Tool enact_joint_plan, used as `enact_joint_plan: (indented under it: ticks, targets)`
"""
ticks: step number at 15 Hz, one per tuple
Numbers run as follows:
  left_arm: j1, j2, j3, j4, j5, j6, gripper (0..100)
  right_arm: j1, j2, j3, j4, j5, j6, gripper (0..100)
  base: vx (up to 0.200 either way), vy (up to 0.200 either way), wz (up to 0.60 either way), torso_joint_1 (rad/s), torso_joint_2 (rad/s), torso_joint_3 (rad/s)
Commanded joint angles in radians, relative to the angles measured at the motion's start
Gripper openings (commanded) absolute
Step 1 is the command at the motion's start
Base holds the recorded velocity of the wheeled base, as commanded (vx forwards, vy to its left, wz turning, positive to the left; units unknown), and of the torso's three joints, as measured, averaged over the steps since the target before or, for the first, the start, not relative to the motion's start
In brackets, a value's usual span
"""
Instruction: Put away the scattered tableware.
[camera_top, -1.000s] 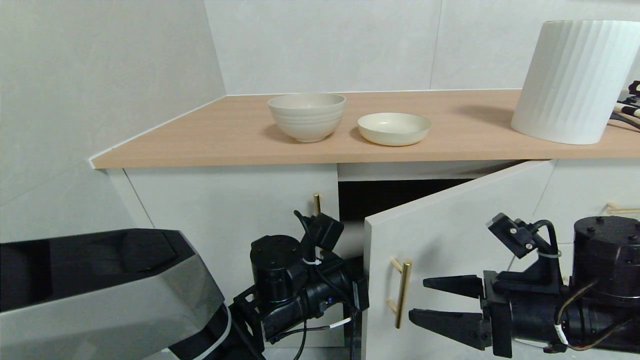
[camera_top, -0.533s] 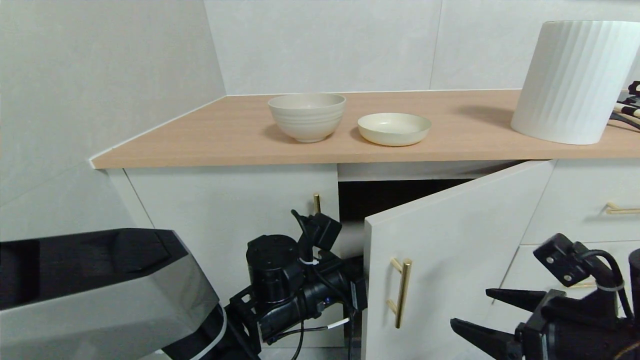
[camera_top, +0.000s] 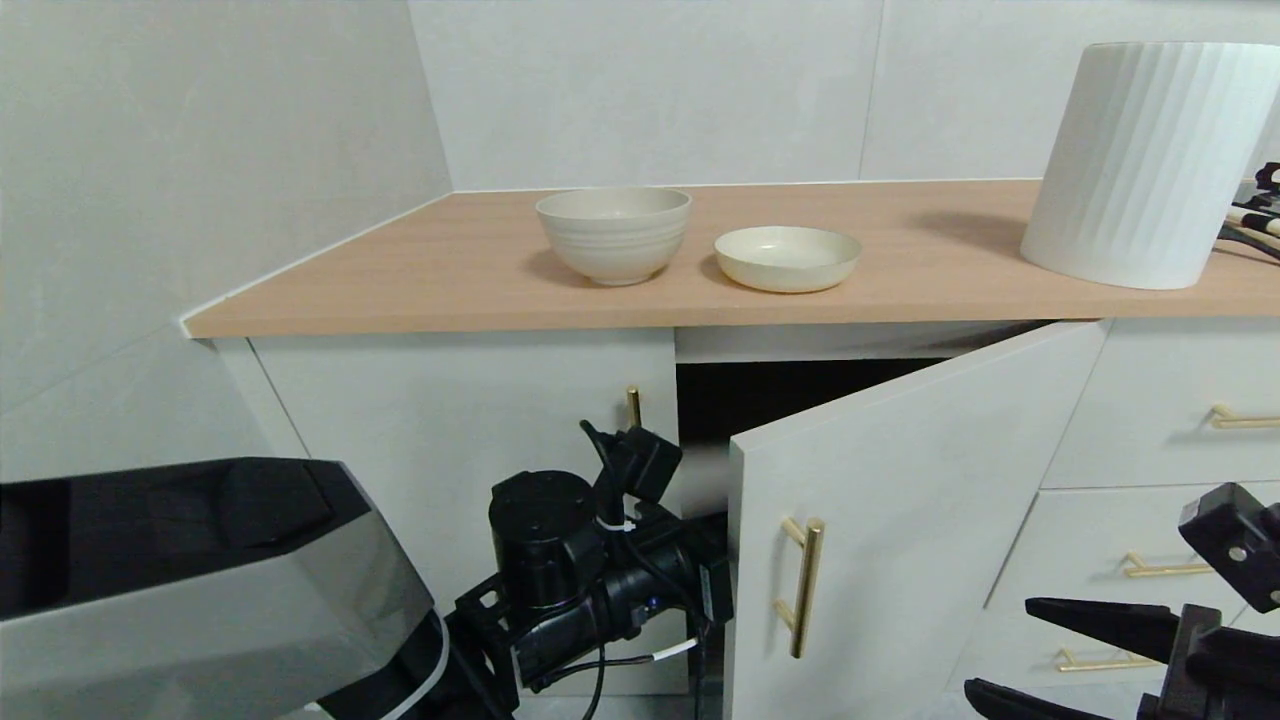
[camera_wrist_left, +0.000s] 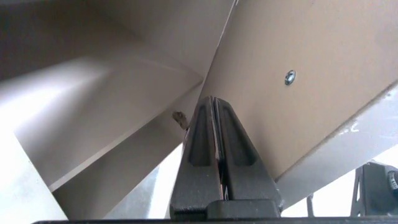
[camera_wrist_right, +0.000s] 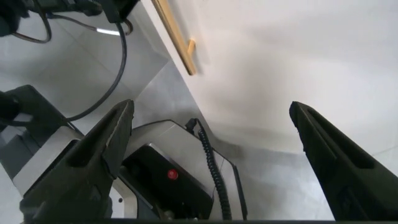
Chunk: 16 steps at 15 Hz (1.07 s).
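A ribbed bowl (camera_top: 613, 233) and a shallow dish (camera_top: 787, 257) are seen side by side, not touching, on the left half of the worktop (camera_top: 420, 285), the bowl nearer the left corner. Below, a cabinet door (camera_top: 900, 480) is found ajar. The left gripper (camera_wrist_left: 213, 102) is closed on nothing, close to the door's inner face. The right gripper (camera_top: 1000, 647) is held wide open, low before the drawers (camera_top: 1100, 520).

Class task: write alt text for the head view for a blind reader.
A cream bowl and a shallow cream dish sit side by side on a wooden countertop, above a white cabinet door standing partly open. The left arm is low at the door's free edge; the right gripper, open, is at lower right.
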Motion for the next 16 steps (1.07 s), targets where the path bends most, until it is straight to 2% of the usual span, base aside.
enact_joint_plan:
  ticks: [1, 3, 12, 16]
  targets:
    - [-0.002, -0.001, 0.001, 0.001, 0.000, 0.000, 0, 0.001, -0.005, 0.000, -0.001, 0.000, 0.000, 100, -0.200, 0.000, 0.00, 0.007, 0.01, -0.002]
    - [-0.003, -0.001, -0.001, 0.001, 0.000, 0.000, 0, 0.001, -0.007, 0.000, -0.001, 0.000, -0.001, 100, -0.200, 0.000, 0.00, 0.010, 0.00, 0.000]
    - [-0.005, 0.020, -0.027, 0.002, -0.003, 0.001, 0, 0.004, -0.018, 0.003, 0.001, 0.002, 0.000, 100, 0.000, 0.000, 0.00, 0.000, 0.00, 0.000]
    - [-0.015, 0.019, -0.077, 0.039, -0.005, 0.001, 0, 0.004, -0.016, 0.005, 0.001, 0.003, 0.000, 100, -0.200, 0.000, 0.00, 0.006, 0.00, 0.004]
